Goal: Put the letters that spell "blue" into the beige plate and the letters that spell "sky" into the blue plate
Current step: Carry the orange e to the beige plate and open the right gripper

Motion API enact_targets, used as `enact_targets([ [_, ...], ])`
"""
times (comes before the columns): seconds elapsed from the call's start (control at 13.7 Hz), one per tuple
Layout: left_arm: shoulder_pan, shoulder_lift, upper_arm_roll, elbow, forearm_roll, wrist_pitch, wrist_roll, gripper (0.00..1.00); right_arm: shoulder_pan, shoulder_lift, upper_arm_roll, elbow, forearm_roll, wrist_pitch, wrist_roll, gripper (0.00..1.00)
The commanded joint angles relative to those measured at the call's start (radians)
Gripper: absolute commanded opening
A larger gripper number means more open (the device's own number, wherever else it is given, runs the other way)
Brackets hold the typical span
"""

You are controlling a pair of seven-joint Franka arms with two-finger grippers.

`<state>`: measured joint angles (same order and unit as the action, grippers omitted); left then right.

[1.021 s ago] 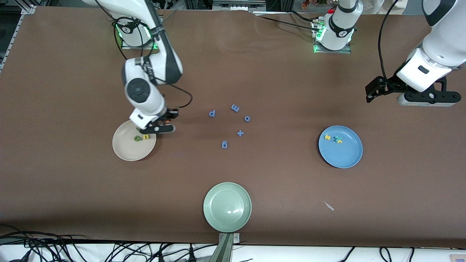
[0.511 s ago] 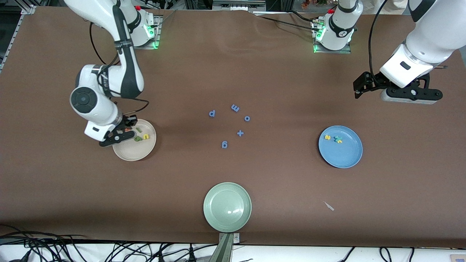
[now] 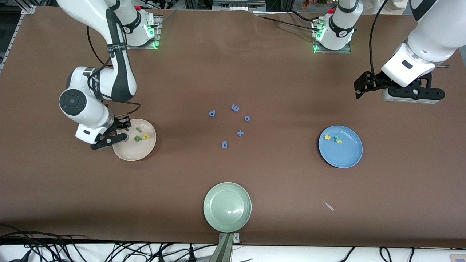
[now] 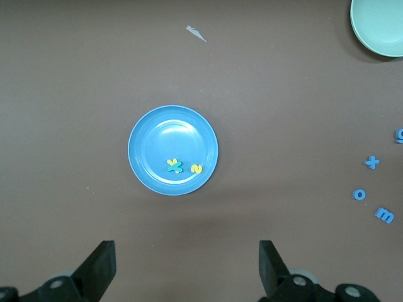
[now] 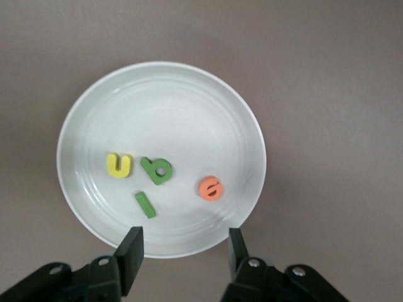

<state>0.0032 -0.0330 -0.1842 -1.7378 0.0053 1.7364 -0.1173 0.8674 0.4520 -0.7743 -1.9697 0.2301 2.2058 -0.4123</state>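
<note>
**Four "blue" letters in the cream plate, three "sky" letters in the blue plate; both grippers open and empty**

The right gripper [image 3: 109, 139] hangs low over the rim of the round, shallow cream-beige plate [image 5: 94, 104], at the edge toward the right arm's end of the table. Its two black fingers [image 5: 131, 250] stand parted with nothing between them. All four small foam letters lie on the plate floor just past the fingertips: the orange e [image 5: 211, 187] is closest to one finger, the light green bar-like l [image 5: 145, 204] is closest to the other, the dark green b [image 5: 157, 170] sits touching or nearly touching the l, and the yellow u [image 5: 118, 165] lies just beside the b.

The left gripper [image 3: 408, 95] waits in the air over bare brown table [image 3: 276, 72] near the left arm's end, fingers [image 4: 99, 267] spread wide and empty. The round sky-blue plate [image 4: 151, 132] lies well apart from it, nearer to the front camera. In that plate the teal y [image 4: 177, 167] overlaps the yellow k [image 4: 171, 163], and the yellow s [image 4: 196, 168] lies just beside them.

Between the two grippers, at mid-table, five all-blue foam characters [image 3: 240, 133] lie scattered. A round pale green plate [image 3: 218, 213] sits at the table edge nearest the front camera, and a small pale scrap [image 3: 329, 206] lies near it.
</note>
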Motion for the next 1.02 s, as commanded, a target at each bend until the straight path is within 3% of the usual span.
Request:
enact_targets([
  [0.0, -0.003, 0.01, -0.003, 0.029, 0.004, -0.023, -0.008, 1.0, 0.001, 0.01, 0.001, 0.07, 0.005, -0.076, 0.024, 0.62],
  [0.44, -0.003, 0.01, -0.011, 0.029, 0.013, -0.023, 0.004, 1.0, 0.012, 0.008, 0.003, 0.201, 0.008, -0.24, 0.124, 0.62],
  [0.73, -0.003, 0.008, -0.015, 0.027, 0.013, -0.023, -0.002, 1.0, 0.018, 0.002, 0.003, 0.331, 0.009, -0.432, 0.205, 0.64],
  [0.95, -0.003, 0.01, -0.017, 0.027, 0.013, -0.023, -0.004, 1.0, 0.019, -0.013, 0.003, 0.371, 0.009, -0.481, 0.224, 0.67],
])
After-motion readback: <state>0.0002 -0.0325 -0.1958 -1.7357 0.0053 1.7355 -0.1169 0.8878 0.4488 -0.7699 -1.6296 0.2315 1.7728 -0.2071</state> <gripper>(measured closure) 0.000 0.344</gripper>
